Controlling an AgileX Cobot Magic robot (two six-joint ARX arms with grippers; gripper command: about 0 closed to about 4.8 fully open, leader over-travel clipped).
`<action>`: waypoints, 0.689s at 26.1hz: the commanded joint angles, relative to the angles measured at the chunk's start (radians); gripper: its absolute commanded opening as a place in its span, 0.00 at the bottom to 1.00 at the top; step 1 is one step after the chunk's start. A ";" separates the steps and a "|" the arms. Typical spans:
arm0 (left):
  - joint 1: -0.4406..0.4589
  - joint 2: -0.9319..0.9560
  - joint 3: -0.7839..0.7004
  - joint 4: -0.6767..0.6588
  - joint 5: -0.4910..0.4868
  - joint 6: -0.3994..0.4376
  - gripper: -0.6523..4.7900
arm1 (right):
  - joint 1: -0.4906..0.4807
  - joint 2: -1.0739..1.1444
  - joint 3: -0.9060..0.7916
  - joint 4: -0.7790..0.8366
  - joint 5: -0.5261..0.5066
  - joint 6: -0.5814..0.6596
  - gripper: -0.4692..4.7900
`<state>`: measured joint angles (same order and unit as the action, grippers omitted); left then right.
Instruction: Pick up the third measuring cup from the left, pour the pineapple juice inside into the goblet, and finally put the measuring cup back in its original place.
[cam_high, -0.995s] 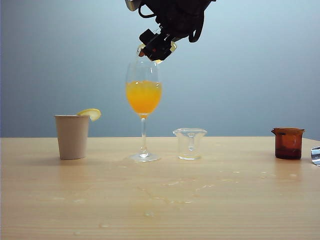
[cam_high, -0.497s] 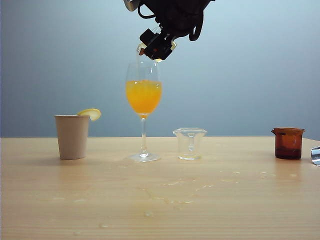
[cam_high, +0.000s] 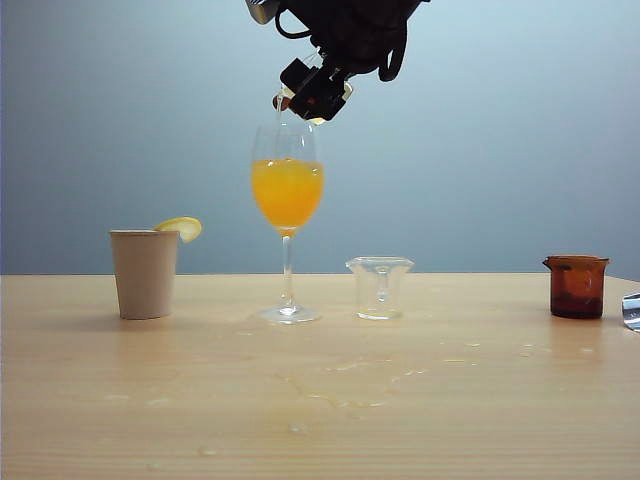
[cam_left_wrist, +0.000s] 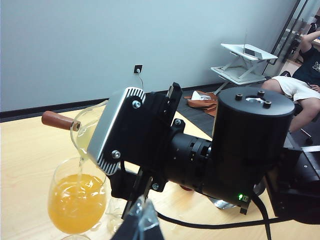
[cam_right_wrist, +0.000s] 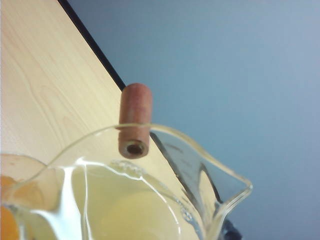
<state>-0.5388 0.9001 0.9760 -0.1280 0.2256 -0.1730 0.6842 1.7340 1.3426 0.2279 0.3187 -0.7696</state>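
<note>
Your right gripper (cam_high: 315, 95) clamped on the third measuring cup (cam_high: 300, 100), tilted above the one goblet (cam_high: 287, 200), pineapple juice (cam_left_wrist: 81, 167) streaming in, your left gripper's jaws shut on nothing, two other cups on table: clear cup (cam_high: 379, 287), amber cup (cam_high: 577, 286), one paper cup (cam_high: 144, 272).

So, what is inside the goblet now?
The goblet holds orange liquid, about half its bowl. A thin pale stream falls into it from the measuring cup tilted above, held by the right gripper. The gripper covers most of that cup in the exterior view.
</note>
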 joint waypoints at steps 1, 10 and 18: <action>-0.001 -0.003 0.007 -0.008 0.007 0.005 0.11 | 0.002 -0.007 0.009 0.038 0.005 -0.019 0.60; -0.001 -0.003 0.007 -0.014 0.007 0.005 0.11 | 0.003 -0.007 0.009 0.038 0.004 -0.034 0.60; -0.001 -0.003 0.007 -0.015 0.007 0.005 0.11 | 0.005 -0.007 0.008 0.038 0.004 -0.047 0.60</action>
<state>-0.5388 0.9001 0.9760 -0.1535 0.2253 -0.1730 0.6861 1.7340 1.3426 0.2279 0.3187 -0.8158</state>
